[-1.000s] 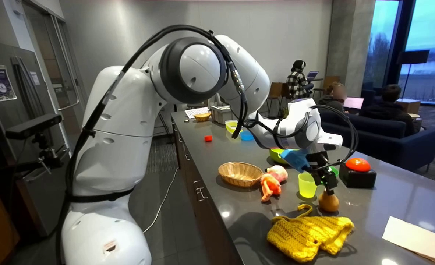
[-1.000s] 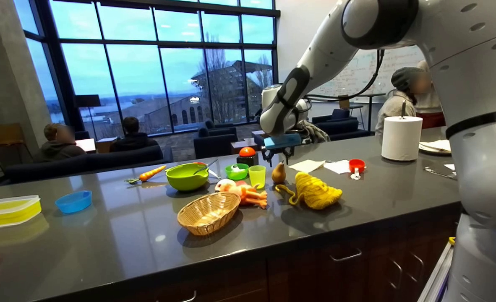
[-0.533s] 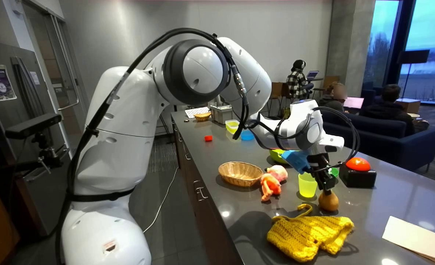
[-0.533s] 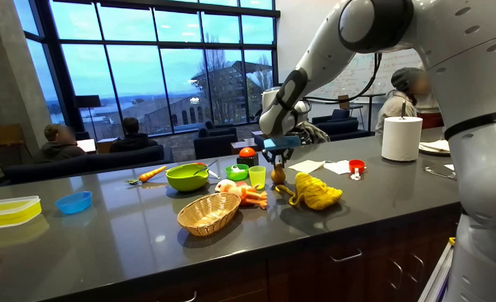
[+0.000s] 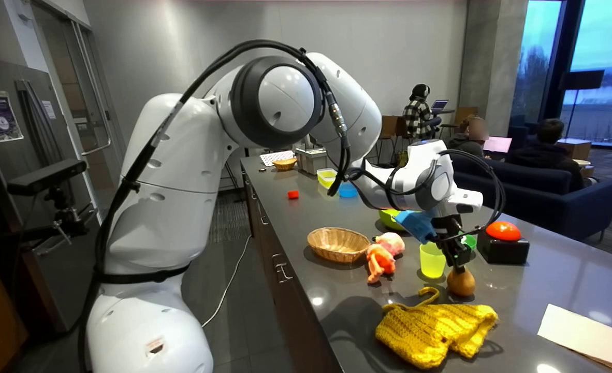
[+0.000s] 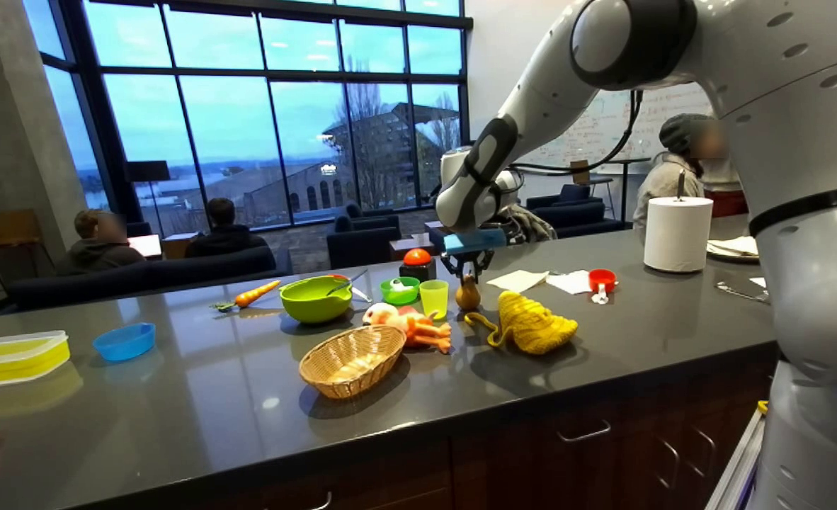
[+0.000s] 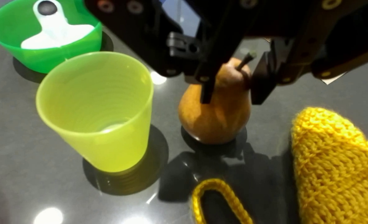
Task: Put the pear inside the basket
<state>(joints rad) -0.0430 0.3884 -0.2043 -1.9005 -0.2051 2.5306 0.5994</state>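
Wrist view: the pincer [image 7: 233, 90] is drawn in narrow, holding the pear [image 7: 215, 119] by its neck, a finger at each side, its stem poking up between. Pear is upright, outside the basket [image 5: 338, 243] and well apart from it; its base touches the counter [image 6: 199, 418]. Yellow-green cup [image 7: 121, 152] stands upright near the pear on one side; yellow knitted piece [image 7: 336, 168] lies near on the other. In both exterior views the basket rests close to the counter's edge, a pink-and-orange soft toy [image 5: 381, 259] just beside it, toward the cup. Small green bowl [image 7: 40, 59] holds a white item [image 7: 56, 32] with a dark round spot. Red-domed black box [image 5: 503, 250] stands near that bowl.
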